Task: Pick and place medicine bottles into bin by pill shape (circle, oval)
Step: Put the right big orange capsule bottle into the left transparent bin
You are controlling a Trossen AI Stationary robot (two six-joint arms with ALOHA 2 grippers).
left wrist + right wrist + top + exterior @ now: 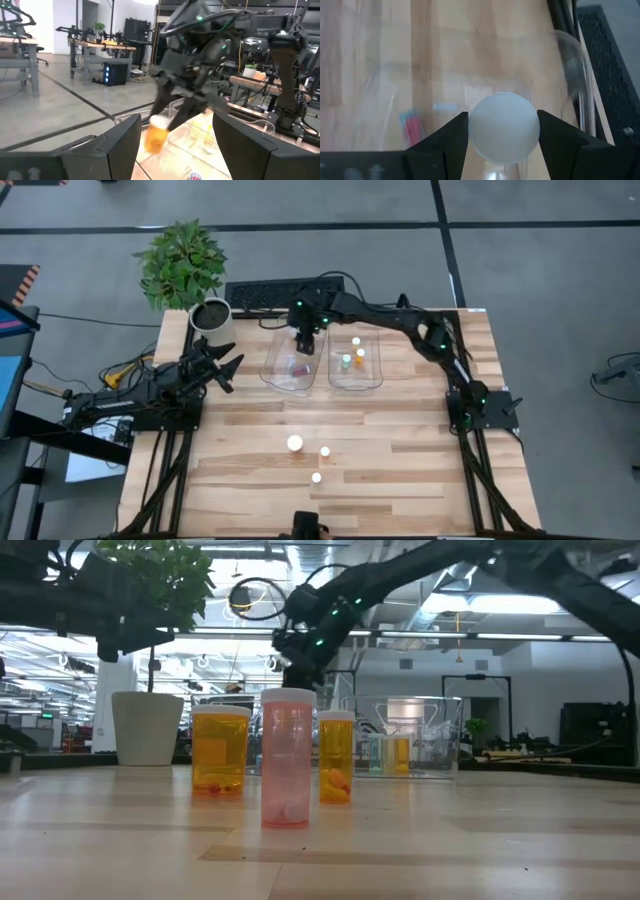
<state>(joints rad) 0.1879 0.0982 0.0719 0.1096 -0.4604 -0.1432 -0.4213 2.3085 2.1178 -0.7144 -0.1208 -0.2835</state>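
My right gripper [305,343] reaches over the left clear bin [285,379] and is shut on an orange medicine bottle with a white cap [156,134]. In that bin lies a red-pink bottle [297,367]. The right clear bin [372,376] holds three bottles [352,356]. Three more bottles stand upright on their bases on the near table: a wide one [294,443] and two slimmer ones [324,451] [316,477]. In the low view they are orange [220,750], pink [287,760] and orange [336,758]. My left gripper [228,366] is open and empty at the table's left. My right gripper pinches the bottle at its white cap [504,127], one finger [445,142] on either side. The fingers come from above, pointing down. The orange body [155,141] hangs below the fingers, somewhat tilted, lifted clear above the left bin.
A white plant pot [211,315] with a green plant [183,262] stands at the far left corner. A black keyboard [268,294] lies behind the bins. Bare wood shows between the bins and the three near bottles.
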